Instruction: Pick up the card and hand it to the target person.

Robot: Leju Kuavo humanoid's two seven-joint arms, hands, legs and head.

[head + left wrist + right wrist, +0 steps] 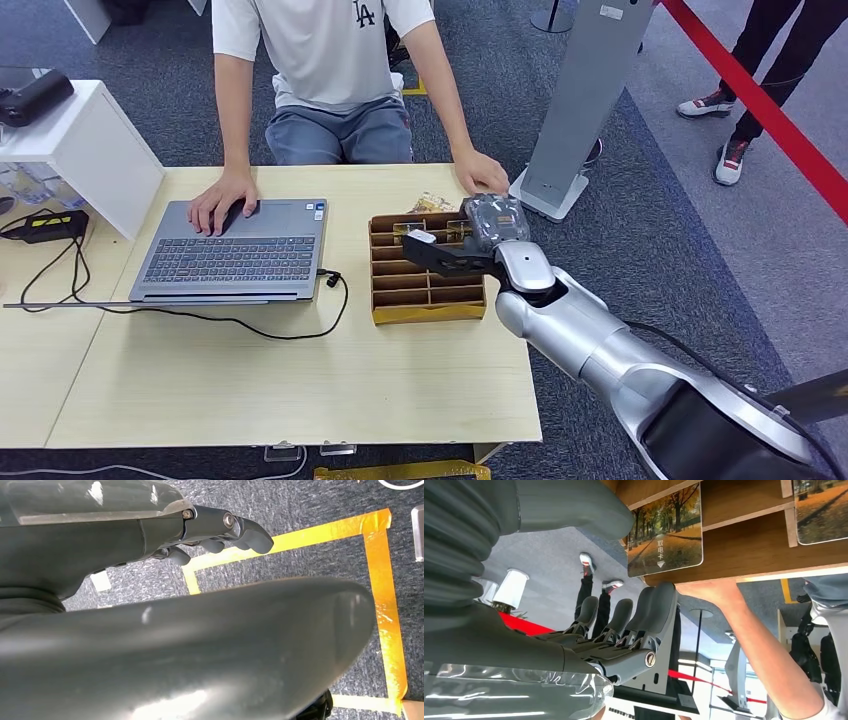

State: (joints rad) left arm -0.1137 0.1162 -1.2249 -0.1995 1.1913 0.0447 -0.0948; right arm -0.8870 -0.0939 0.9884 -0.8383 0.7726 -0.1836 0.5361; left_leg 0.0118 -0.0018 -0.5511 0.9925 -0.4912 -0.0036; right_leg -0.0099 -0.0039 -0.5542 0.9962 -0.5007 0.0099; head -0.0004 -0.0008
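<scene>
Right hand (437, 250) outstretched over card box (385, 295), fingers spread, empty, beside card (665, 532).

Card (665, 540): autumn avenue print, orange-gold foliage, white lettering; compartment box (385, 296): brown; table (250, 390): pale wood; laptop (235, 255): grey, dark keys; right hand (450, 250): dark grey on silver arm; person's shirt (320, 45): white; floor tape (382, 575): yellow on grey carpet; barrier (760, 105): red.
</scene>
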